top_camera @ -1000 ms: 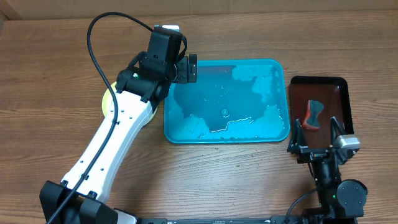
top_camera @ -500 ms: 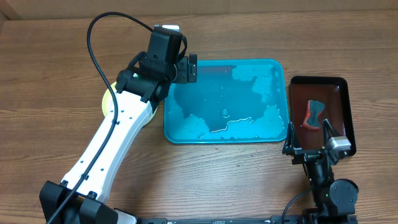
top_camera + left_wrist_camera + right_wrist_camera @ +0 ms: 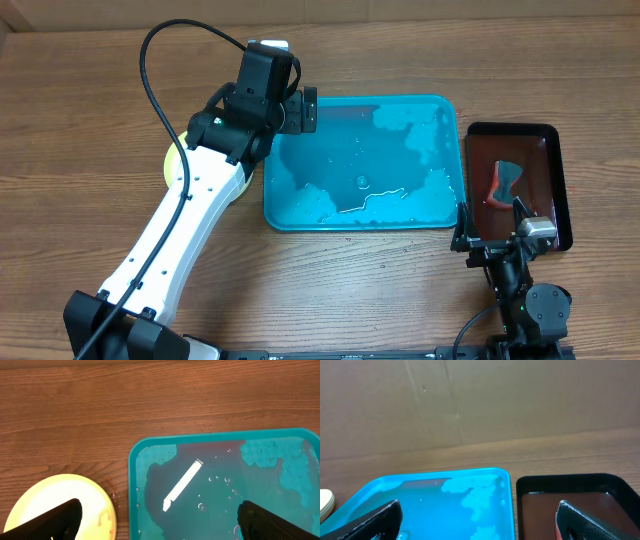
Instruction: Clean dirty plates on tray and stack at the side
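The teal tray (image 3: 452, 215) holds soapy water and patches of foam, with no plate in it. A pale yellow plate (image 3: 172, 162) lies on the table left of the tray, mostly hidden under my left arm. I cannot tell whether more plates lie beneath it. In the left wrist view the plate (image 3: 55, 502) has faint orange smears near its right rim, beside the tray's rim (image 3: 131, 467). My left gripper (image 3: 305, 110) is open and empty over the tray's far left corner. My right gripper (image 3: 490, 225) is open and empty near the tray's front right corner. No light blue plate shows.
A narrow dark reddish-brown tray (image 3: 555, 165) stands right of the teal tray, with an orange and dark sponge (image 3: 503, 183) in it. A cardboard wall (image 3: 480, 400) stands behind the table. My left arm (image 3: 180, 230) lies across the table's left half.
My right gripper has drawn a little left and toward the table's front edge, away from the brown tray. The left arm has not moved.
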{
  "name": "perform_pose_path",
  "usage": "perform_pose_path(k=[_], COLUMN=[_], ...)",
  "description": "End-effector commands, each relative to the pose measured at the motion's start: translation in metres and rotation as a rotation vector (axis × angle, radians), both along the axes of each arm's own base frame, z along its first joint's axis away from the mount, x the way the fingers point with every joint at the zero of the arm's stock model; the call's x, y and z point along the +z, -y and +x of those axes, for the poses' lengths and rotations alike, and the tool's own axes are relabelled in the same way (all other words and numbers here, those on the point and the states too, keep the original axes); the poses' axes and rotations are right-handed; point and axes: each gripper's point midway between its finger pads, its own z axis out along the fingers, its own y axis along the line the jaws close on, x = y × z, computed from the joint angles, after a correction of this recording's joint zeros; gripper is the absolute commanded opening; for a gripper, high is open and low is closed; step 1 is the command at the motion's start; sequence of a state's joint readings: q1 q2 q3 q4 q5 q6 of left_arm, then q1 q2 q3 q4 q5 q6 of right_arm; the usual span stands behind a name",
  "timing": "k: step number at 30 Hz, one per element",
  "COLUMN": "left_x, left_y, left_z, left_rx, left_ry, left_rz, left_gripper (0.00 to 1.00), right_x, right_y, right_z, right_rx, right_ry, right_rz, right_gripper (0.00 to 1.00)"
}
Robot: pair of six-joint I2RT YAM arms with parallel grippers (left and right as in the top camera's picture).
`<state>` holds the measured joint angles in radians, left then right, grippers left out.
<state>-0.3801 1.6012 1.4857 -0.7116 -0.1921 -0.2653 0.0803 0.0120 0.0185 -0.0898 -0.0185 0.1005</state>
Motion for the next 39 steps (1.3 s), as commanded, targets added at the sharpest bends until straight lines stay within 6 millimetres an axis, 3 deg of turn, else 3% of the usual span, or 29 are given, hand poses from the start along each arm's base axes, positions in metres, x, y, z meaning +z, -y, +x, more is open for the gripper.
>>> perform_pose_path(k=[1, 19, 25, 30, 33, 39], left_x=[0.009, 0.009, 0.016, 0.025, 0.022, 0.020], left_y=[0.001, -0.003, -0.021, -0.039, -0.052, -0.092], left_z=[0.002, 0.001, -0.003, -0.009, -0.020, -0.074], left_rx=[-0.003, 0.010, 0.006, 0.021, 0.002, 0.041], left_ry=[0.024, 0.022, 0.065, 0.194, 0.267, 0.483], left_rz=[0.003, 0.019, 0.108, 0.014, -0.060, -0.115], left_gripper=[1.00, 1.00, 1.00, 1.00, 1.00, 1.00], right_x=[-0.002, -0.002, -0.002, -0.002, -0.002, -0.002], right_y=[-0.002, -0.002, -0.002, -0.002, -0.002, -0.002], right_z=[0.000, 0.000, 0.000, 0.000, 0.000, 0.000], right_rx=[0.008, 0.008, 0.008, 0.008, 0.008, 0.008], right_ry=[0.004, 0.004, 0.004, 0.004, 0.004, 0.004], right_rz=[0.004, 0.004, 0.004, 0.004, 0.003, 0.004], right_gripper=[1.00, 1.00, 1.00, 1.00, 1.00, 1.00])
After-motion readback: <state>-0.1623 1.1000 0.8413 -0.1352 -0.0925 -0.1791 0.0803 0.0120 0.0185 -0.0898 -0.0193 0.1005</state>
